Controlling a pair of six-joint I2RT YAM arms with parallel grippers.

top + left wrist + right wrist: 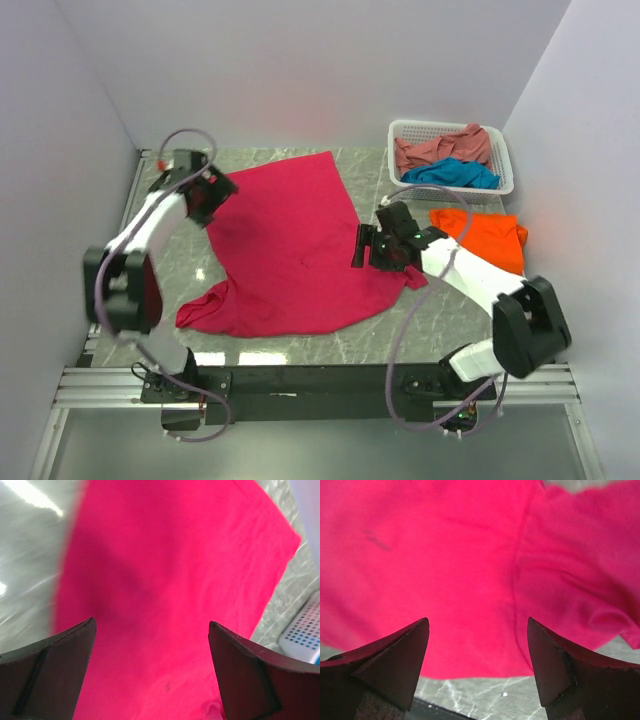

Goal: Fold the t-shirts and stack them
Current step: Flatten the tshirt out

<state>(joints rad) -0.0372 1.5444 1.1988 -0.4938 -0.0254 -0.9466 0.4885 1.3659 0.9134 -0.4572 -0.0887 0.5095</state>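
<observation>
Magenta t-shirt [290, 250] lies spread mid-table, a bit rumpled. Left gripper [214, 196] and right gripper [362, 246] hover over opposite edges, fingers spread wide, nothing held. I'd pinch both layers right at the edge and lift evenly so the fold lands straight.

The magenta shirt [290, 245] covers the middle of the table [300, 350]. Bare marble lies open along the near edge and in the far gap beside the white basket [440, 124], which blocks the far right corner; the orange shirt [487, 238] lies just near of it.
</observation>
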